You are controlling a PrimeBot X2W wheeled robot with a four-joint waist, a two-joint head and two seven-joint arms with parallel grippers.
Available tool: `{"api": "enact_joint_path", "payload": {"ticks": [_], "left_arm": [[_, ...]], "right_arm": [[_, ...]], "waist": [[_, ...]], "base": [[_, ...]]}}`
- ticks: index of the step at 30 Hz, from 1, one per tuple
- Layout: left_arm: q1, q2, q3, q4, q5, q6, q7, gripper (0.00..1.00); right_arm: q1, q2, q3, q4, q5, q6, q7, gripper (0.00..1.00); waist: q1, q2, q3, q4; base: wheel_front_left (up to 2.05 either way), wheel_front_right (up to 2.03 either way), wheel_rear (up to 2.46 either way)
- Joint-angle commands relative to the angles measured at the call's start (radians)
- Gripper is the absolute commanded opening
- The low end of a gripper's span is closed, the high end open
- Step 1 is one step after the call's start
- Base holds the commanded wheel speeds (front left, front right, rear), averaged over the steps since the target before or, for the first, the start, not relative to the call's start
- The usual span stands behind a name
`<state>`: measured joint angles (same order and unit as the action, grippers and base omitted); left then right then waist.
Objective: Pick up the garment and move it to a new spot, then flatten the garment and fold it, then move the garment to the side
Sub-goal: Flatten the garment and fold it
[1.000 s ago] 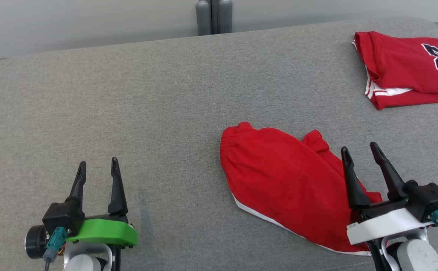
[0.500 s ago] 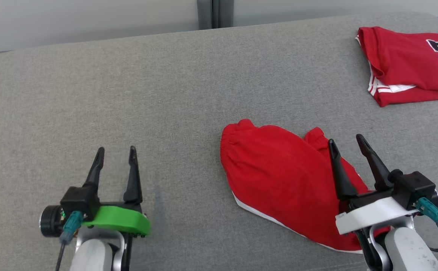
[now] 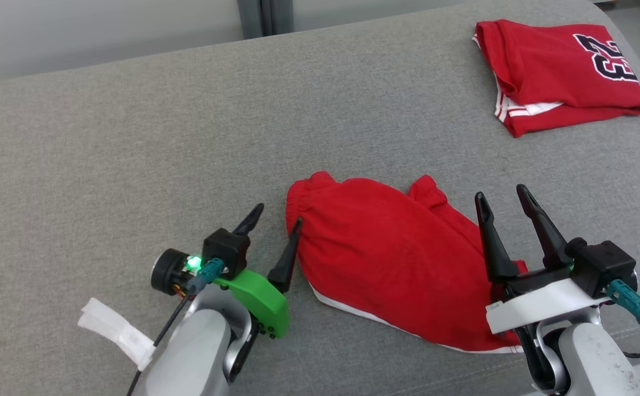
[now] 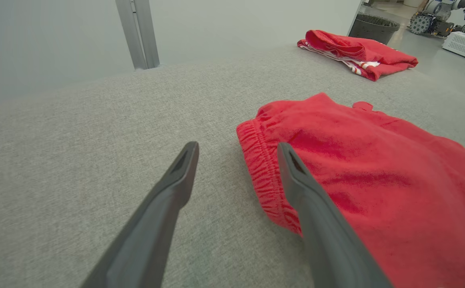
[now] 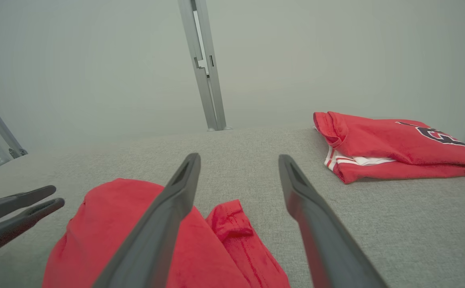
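Grey fabric surface point(image 3: 132, 137): we see the left gripper point(image 3: 278, 214), jaws spread, newly arrived at the waistband of the crumpled red cloth shorts point(image 3: 386, 258); the right gripper point(image 3: 500, 192), likewise spread, hangs over their opposite end. Pickup looks imminent.

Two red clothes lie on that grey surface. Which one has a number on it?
The folded jersey at the far right: it bears a dark number and white stripes. The nearer shorts are plain red with a white hem.
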<state>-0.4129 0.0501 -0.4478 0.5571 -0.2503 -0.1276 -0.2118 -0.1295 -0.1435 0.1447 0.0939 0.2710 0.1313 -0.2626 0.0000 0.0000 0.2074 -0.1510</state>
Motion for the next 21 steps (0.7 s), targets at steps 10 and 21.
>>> {"api": "enact_joint_path", "payload": {"ticks": [10,21], "left_arm": [[-0.076,0.046,-0.207,0.12,-0.175,-0.003,0.043,1.0],[-0.129,0.046,-0.191,0.224,-0.225,0.024,-0.029,0.0]], "right_arm": [[-0.019,0.001,-0.003,0.003,0.009,-0.001,-0.002,1.0],[0.005,-0.002,-0.016,0.002,-0.001,-0.001,-0.002,1.0]], "waist": [[0.0,0.0,0.038,-0.066],[0.0,0.0,0.013,-0.037]], "base": [[0.0,0.0,0.0],[0.0,0.0,0.0]]}}
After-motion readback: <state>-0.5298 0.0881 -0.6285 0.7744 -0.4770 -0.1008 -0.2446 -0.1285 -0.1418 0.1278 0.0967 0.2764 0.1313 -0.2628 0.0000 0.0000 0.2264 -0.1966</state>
